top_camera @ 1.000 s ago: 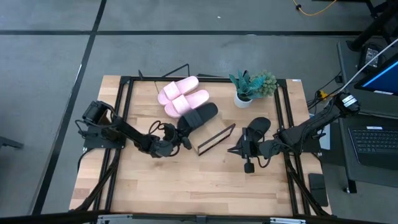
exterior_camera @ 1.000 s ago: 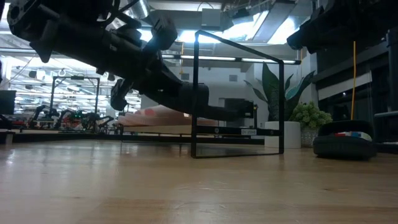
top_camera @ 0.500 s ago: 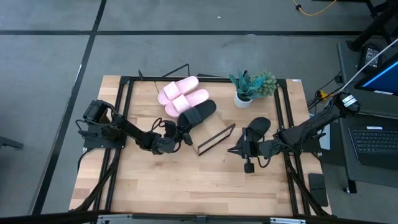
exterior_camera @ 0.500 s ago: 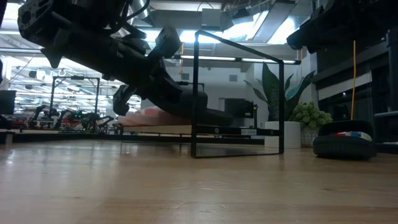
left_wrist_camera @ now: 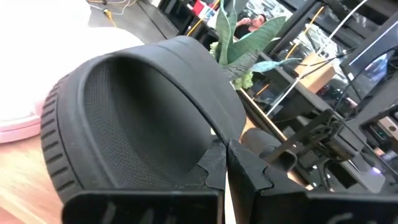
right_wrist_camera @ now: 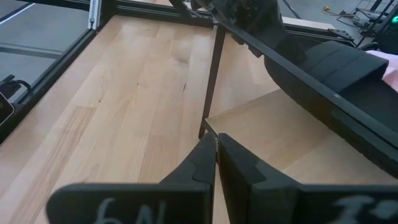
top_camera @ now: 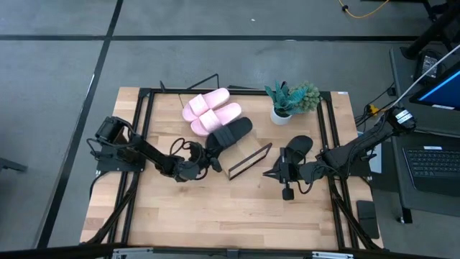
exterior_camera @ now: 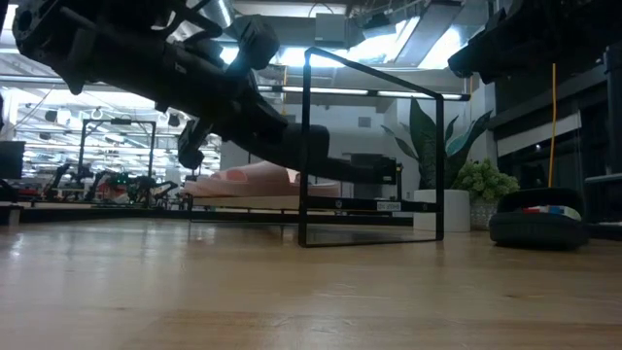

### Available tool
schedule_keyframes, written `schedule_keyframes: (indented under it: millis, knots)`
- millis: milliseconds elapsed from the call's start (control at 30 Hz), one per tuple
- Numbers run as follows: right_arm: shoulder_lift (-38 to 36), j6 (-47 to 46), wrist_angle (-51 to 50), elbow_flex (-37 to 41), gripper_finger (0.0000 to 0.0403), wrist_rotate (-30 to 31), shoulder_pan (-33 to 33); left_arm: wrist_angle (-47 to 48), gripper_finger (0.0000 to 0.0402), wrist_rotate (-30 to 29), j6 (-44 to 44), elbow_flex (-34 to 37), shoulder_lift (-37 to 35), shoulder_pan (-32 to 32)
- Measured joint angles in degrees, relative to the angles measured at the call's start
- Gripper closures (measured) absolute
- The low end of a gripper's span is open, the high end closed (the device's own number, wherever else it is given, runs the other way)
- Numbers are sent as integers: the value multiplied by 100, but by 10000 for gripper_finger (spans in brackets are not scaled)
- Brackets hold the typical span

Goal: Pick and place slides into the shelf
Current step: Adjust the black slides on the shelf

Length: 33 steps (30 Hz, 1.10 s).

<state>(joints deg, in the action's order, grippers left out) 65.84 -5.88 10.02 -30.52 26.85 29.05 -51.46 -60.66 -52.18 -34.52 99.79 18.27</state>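
Observation:
My left gripper [top_camera: 208, 160] is shut on a matte black slide [top_camera: 230, 132] and holds it over the shelf [top_camera: 248, 162], a slanted light-wood board in a black wire frame [exterior_camera: 303, 146]. Two pale pink slides [top_camera: 212, 111] lie side by side, soles down, on the shelf's far part, right next to the held slide. The second black slide [top_camera: 298, 146] rests on the table on the right. My right gripper [top_camera: 275, 173] waits shut just beside it, touching nothing. In the low view the held slide [exterior_camera: 321, 165] hangs above the board. My left gripper holds the black slide where its wide strap's side [left_wrist_camera: 217, 134] comes down to the sole. One finger [left_wrist_camera: 208, 165] is inside the strap's arch and the other outside. The fingers reach in about level from the table's left. The slide sits roughly level, above the board.
A potted plant [top_camera: 287, 101] in a white pot stands at the far right, behind the second black slide [exterior_camera: 539, 222]. Black rails run along the table's left and right sides. Bare wood lies toward the near edge. Off the table on the right are a laptop and cables.
My left gripper dipped with the black slide, tipping the slide's far end down toward the shelf board, then rose again. The slide is back to about level, a little higher than a second ago. The right arm has kept still.

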Motion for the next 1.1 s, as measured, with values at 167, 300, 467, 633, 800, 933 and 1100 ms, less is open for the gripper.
schedule_keyframes:
  millis: [167,300,467,633,800,933,1100]
  knots:
    - [0,-5,7,0,382,-1,0,-1,401,19,-48,0,0,15]
    - [0,-4,63,0,382,0,-2,30,401,146,-169,0,0,13]
    - [0,-3,98,0,382,-2,-2,342,401,161,-698,0,148,2]
    - [0,-3,111,0,382,0,1,280,401,139,-1249,0,445,-53]
    - [0,-3,138,0,382,-2,5,240,401,115,-1373,-2,505,-134]
    - [0,-3,138,0,382,-2,5,251,401,-33,-1341,-2,505,-149]
    - [0,2,136,0,382,-2,5,264,401,-304,-1249,-2,505,-149]
